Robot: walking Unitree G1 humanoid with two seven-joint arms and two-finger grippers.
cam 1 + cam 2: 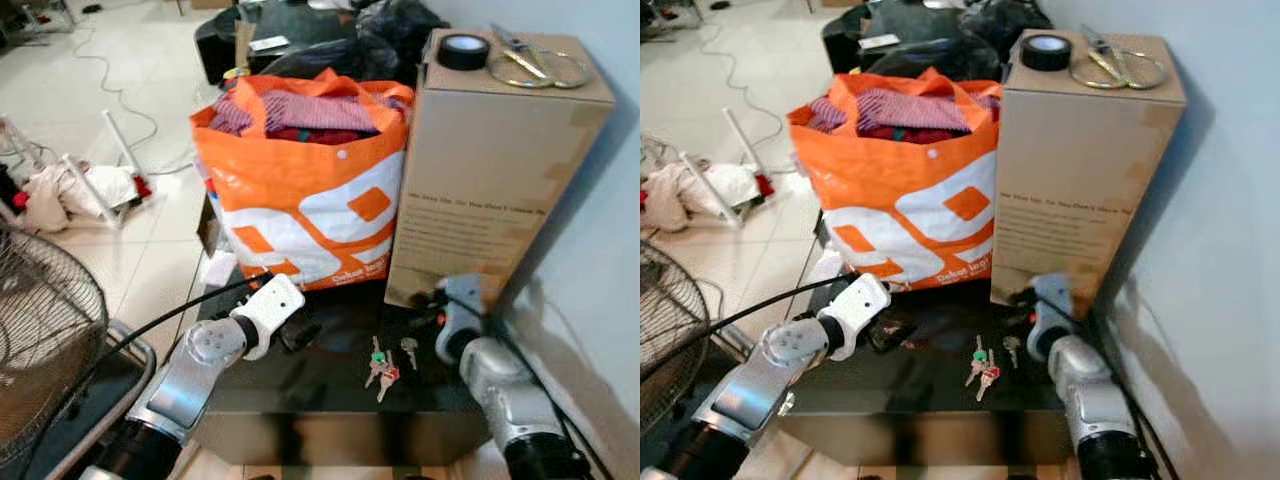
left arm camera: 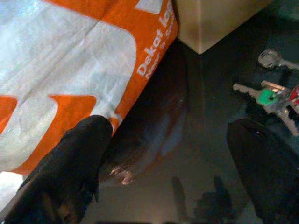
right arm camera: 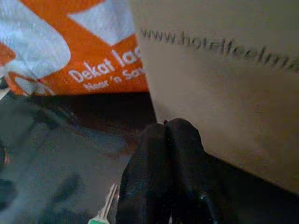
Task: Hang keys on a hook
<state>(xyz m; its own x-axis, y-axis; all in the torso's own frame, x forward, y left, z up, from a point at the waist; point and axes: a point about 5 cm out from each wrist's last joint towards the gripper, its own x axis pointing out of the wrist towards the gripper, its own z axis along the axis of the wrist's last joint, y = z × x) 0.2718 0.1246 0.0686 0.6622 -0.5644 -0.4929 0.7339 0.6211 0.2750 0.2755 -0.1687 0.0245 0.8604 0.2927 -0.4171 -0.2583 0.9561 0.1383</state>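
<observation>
keys [image 1: 383, 366] lie lower centre on dark table [image 1: 330, 385] btwn l gripper [image 2: 173, 154], fingers wide apart & empty, and r gripper [image 3: 167, 128], fingers pressed together, empty.

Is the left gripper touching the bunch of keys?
Apart. In the left wrist view the open left gripper shows dark table between its fingers and the keys.
</observation>
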